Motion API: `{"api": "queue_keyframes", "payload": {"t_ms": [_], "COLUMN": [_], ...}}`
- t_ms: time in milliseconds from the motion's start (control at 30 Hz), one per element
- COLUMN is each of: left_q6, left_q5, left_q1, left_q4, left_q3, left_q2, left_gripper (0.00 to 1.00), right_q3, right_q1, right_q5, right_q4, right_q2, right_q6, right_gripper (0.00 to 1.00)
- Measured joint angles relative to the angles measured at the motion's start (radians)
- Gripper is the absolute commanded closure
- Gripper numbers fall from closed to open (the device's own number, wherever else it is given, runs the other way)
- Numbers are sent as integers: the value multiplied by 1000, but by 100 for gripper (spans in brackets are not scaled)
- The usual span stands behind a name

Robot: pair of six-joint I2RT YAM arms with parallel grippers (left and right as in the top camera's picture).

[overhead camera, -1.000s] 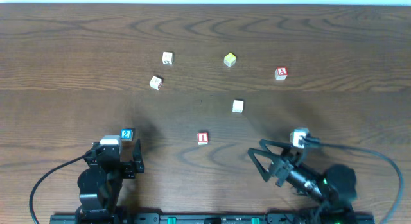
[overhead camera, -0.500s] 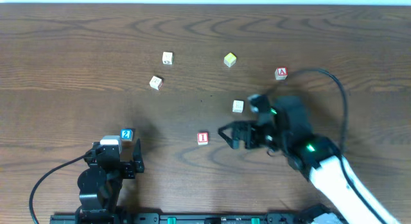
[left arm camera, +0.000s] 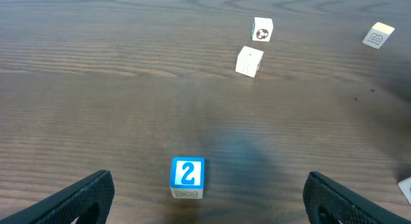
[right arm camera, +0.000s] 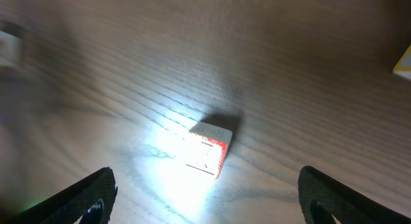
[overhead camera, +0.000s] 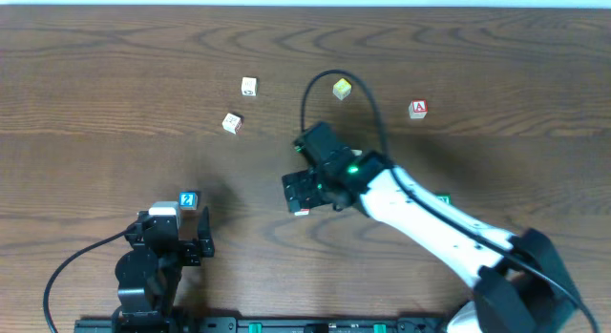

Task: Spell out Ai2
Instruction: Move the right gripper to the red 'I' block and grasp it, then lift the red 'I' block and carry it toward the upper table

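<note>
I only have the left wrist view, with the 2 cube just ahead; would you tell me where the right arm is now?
Observer: The right gripper hangs over the I cube, mid-table.
Operator: Has it gripped that cube?
Observer: No; its jaws stand open either side, clear of it.
Operator: And where is the A cube?
Observer: The A cube sits farther back, right of the yellow cube.

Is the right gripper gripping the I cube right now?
No: the right wrist view shows the I cube lying free on the table, the right gripper open with its jaws well clear on either side.
</note>
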Motion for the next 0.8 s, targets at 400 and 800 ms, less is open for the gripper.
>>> {"api": "queue_keyframes", "payload": {"t_ms": [400,800], "left_q6": [0,0], "left_q5": [0,0], "left_q1": [0,0], "left_q4": [0,0], "left_q3": [0,0], "left_q2": [0,0], "left_gripper": [5,5], "right_q3": [10,11], "right_q1": [119,119], "right_q5": [130,172], "right_q4": [-7,31], "right_q2": [149,200], "right_q6": [90,106], "right_gripper": [17,31]}}
